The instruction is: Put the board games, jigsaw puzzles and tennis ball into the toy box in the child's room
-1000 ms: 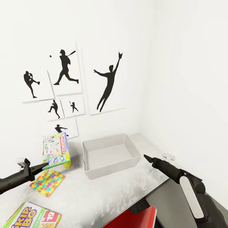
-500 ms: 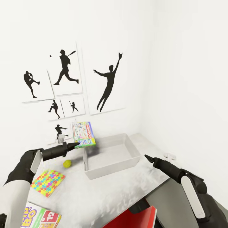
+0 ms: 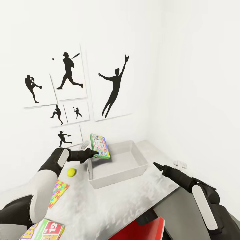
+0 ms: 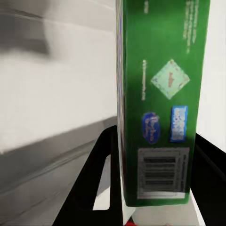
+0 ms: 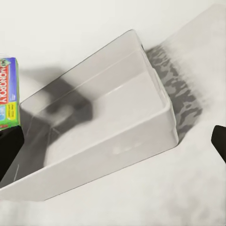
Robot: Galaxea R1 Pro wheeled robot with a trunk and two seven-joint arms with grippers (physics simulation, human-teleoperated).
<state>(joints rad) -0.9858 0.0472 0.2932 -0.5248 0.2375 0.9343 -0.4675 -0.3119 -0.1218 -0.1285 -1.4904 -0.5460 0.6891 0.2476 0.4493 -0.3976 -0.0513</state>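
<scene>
My left gripper (image 3: pixel 95 154) is shut on the white-green board game (image 3: pixel 99 145), which hangs tilted over the left rim of the toy box (image 3: pixel 116 179). In the left wrist view the game's green edge with a barcode (image 4: pixel 160 94) sits clamped between the black fingers (image 4: pixel 92 183). The tennis ball (image 3: pixel 71 172) lies on the table (image 3: pixel 110 203) left of the box. A jigsaw puzzle (image 3: pixel 58 193) lies nearer, partly behind my left arm. Another board game (image 3: pixel 45 230) is at the bottom left. My right gripper (image 3: pixel 158 165) hovers open right of the box, which looks empty (image 5: pixel 117 117).
Black sports-silhouette pictures (image 3: pixel 113 88) hang on the white wall behind the table. A small white object (image 3: pixel 180 164) lies near the wall at the right. A red item (image 3: pixel 146 230) sits below the table's front edge, beside the dark grey top (image 3: pixel 173 206).
My left arm has carried the white-green board game rightwards, from above the puzzle to over the toy box's left rim. The tennis ball has come fully into sight. The right arm has barely moved.
</scene>
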